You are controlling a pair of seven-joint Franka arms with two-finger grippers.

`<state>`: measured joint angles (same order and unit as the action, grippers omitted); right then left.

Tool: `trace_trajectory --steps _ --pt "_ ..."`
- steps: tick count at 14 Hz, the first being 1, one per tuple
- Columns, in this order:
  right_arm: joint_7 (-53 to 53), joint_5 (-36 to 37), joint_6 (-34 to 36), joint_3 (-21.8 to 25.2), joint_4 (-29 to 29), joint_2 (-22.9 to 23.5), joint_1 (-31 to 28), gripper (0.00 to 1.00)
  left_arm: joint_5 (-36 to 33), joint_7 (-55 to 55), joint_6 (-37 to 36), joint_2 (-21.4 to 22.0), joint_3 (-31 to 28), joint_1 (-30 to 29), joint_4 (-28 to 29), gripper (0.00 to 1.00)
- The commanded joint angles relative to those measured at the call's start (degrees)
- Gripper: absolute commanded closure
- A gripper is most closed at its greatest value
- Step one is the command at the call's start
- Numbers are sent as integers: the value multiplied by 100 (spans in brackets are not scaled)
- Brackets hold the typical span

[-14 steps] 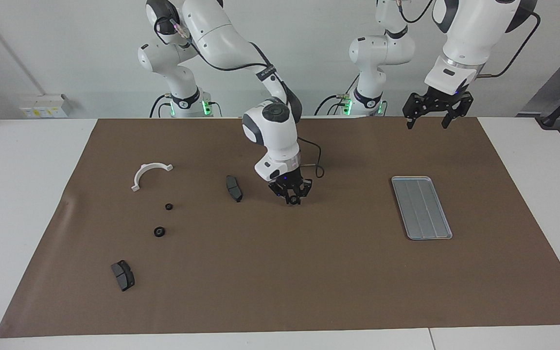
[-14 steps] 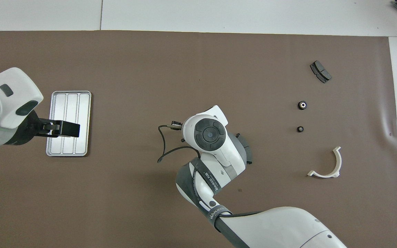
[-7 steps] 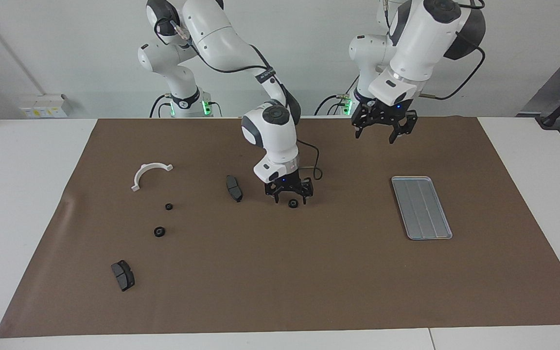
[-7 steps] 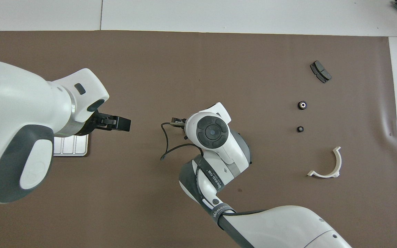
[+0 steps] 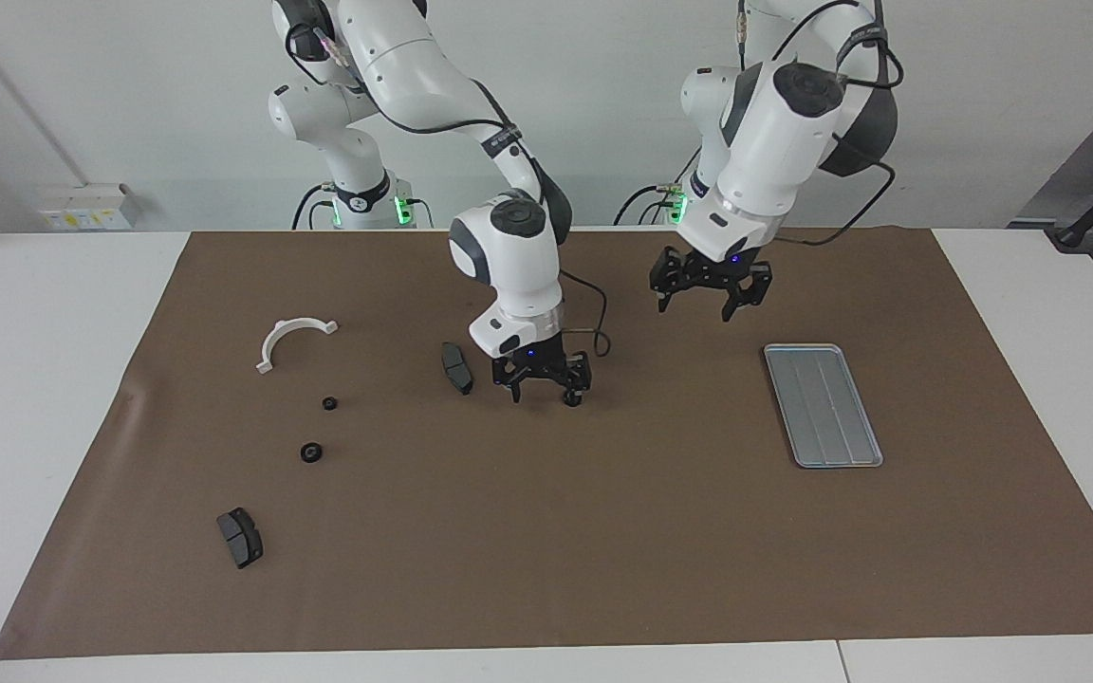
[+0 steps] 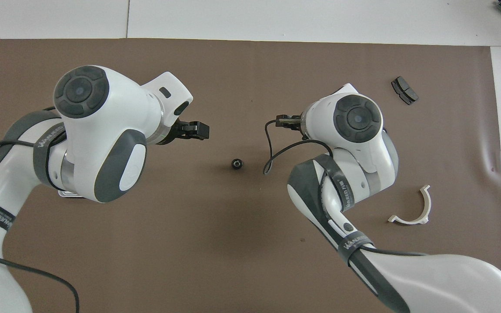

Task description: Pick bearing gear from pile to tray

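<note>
Facing view: a small black gear [image 5: 571,399] lies on the brown mat [image 5: 546,531] just under the right gripper [image 5: 543,391], in line with one fingertip, and the fingers stand spread with nothing between them. In the overhead view the same gear [image 6: 237,164] sits alone on the mat [image 6: 215,243] between the two arms, clear of both. The right arm bends down from its base, wrist pointing straight at the mat, gripper well above it beside a dark brake-pad piece [image 5: 456,367]. The left gripper [image 5: 709,296] hangs in the air over bare mat, jaws wide and empty, its arm folded at the elbow and tilted toward the middle of the table. The tray [image 5: 823,405] lies toward the left arm's end, nothing in it. Two more gears [image 5: 329,403] [image 5: 311,452], a white half-ring bracket [image 5: 290,339] and a second pad [image 5: 240,537] lie scattered toward the right arm's end.
</note>
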<state>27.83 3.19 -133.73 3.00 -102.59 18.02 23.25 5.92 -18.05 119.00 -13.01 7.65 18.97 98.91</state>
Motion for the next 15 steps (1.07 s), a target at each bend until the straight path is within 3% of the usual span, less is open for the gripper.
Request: trace_trajectory --steps 1,8,11,15 --pt "-942 59 31 -80 -77 -71 -574 0 -370 -926 131 -911 -80 606 -819 0" --pt "-2991 33 -83 -89 -463 35 -1648 0 -601 -1052 316 -1300 -71 1056 -778 0" --pt "-3773 33 -101 -89 -700 70 -1973 0 -601 -1052 938 -1309 -71 1056 -252 4" --pt "-3828 -29 -672 -89 -1079 184 -2018 0 -601 -1052 1353 -1274 -80 1056 215 12"
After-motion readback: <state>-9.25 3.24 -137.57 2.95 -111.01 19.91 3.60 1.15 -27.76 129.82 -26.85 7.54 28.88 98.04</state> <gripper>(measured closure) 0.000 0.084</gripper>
